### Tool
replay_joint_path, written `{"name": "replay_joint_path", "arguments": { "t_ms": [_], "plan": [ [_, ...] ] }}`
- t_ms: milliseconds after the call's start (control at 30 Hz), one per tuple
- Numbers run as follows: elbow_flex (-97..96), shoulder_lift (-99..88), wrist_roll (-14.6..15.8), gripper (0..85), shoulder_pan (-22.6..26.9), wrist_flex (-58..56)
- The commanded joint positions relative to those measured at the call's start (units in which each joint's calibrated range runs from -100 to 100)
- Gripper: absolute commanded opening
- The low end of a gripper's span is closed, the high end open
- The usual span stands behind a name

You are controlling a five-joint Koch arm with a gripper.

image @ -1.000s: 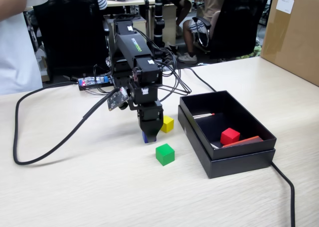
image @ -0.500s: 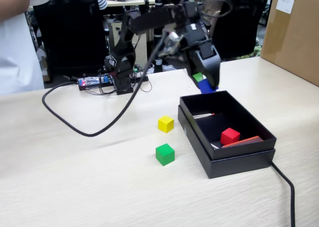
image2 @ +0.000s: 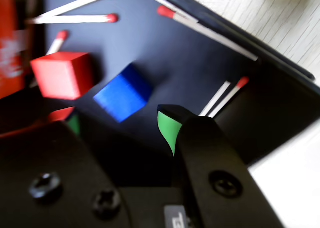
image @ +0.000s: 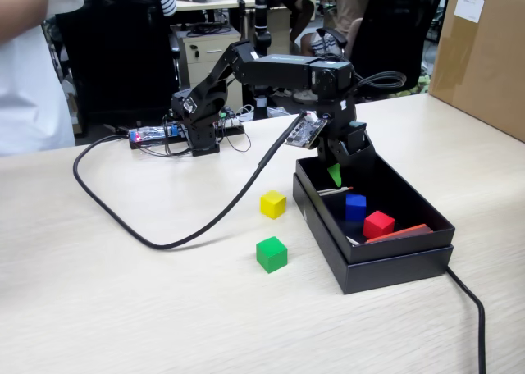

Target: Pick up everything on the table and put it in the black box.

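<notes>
The black box [image: 394,263] stands right of centre in the fixed view. Inside it lie a blue cube [image: 355,206], a red cube [image: 378,224], a red matchbox [image: 399,233] and several matches [image2: 75,19]. My gripper [image: 335,174] hangs over the far end of the box, open and empty. In the wrist view the gripper [image2: 120,117] shows its green pads [image2: 170,130] wide apart, with the blue cube [image2: 122,93] and the red cube [image2: 62,74] on the box floor [image2: 190,58] beyond them. A yellow cube [image: 273,203] and a green cube [image: 271,253] sit on the table left of the box.
A black cable [image: 164,244] curves across the table from the arm's base [image: 201,132] to the gripper. Another cable [image: 472,308] runs off the box's near right corner. A cardboard box [image: 484,54] stands at the far right. A person [image: 29,62] stands at the left edge.
</notes>
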Motion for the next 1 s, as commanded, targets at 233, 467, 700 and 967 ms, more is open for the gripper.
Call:
{"name": "replay_joint_path", "arguments": {
  "t_ms": [233,467,700,967],
  "plan": [
    [-20.21,-41.74,-1.42,43.1,-2.05,0.06],
    [-45.42,-53.90,-1.61,48.8,-7.03,1.53],
    [-45.33,-38.87,-1.42,49.3,-7.52,1.79],
    [-41.61,-25.44,-0.88,48.5,-7.67,4.46]
  ]
}}
